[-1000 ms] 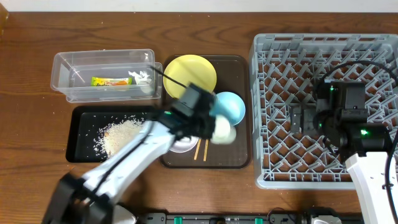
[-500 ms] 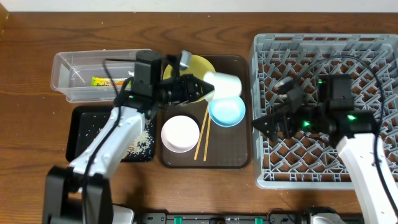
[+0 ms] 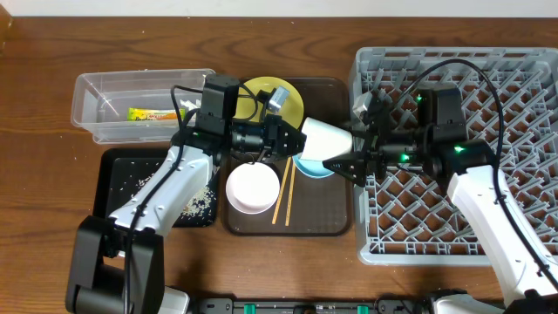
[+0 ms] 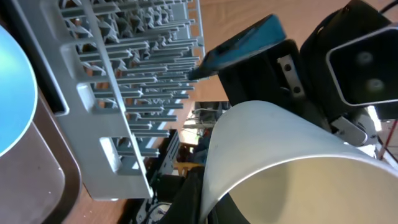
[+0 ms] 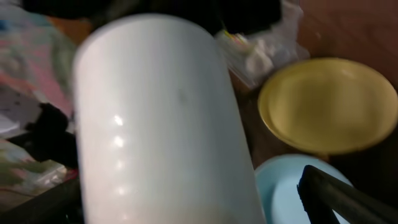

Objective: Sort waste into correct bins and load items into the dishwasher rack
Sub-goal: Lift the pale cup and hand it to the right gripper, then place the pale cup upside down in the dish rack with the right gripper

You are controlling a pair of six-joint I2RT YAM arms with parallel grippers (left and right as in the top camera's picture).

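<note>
The small pale cup [image 3: 324, 137] is pinched by the left claw [image 3: 293, 139]; the spread right claw [image 3: 349, 138] is best closed squarely before release.

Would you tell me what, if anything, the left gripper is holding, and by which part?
The left gripper holds the small pale cup, lying sideways, by the rim of its open end.
</note>
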